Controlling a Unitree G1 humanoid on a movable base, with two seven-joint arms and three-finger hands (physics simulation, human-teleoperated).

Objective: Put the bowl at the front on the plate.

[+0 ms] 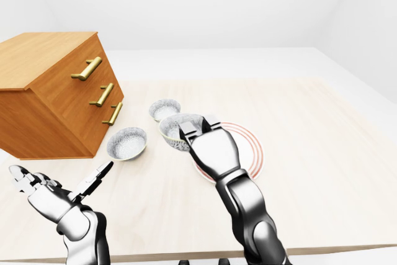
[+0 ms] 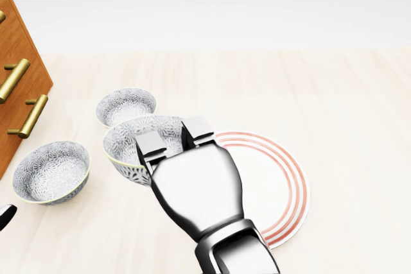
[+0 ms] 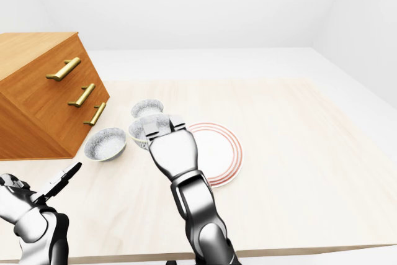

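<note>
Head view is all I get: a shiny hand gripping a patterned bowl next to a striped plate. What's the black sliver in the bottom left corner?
Observer: That is the robot's own left hand. The left-eye view shows it whole, low on the left, fingers spread and holding nothing.
Operator: And the brown wooden thing at the left edge?
Observer: A chest of drawers at the left side of the table. The eye views show its flat top and three brass handles in a row.
Operator: What is behind the shiny hand?
Observer: The right hand, shut on the bowl at the plate, has its jointed silver forearm rising from the view's bottom edge.
</note>
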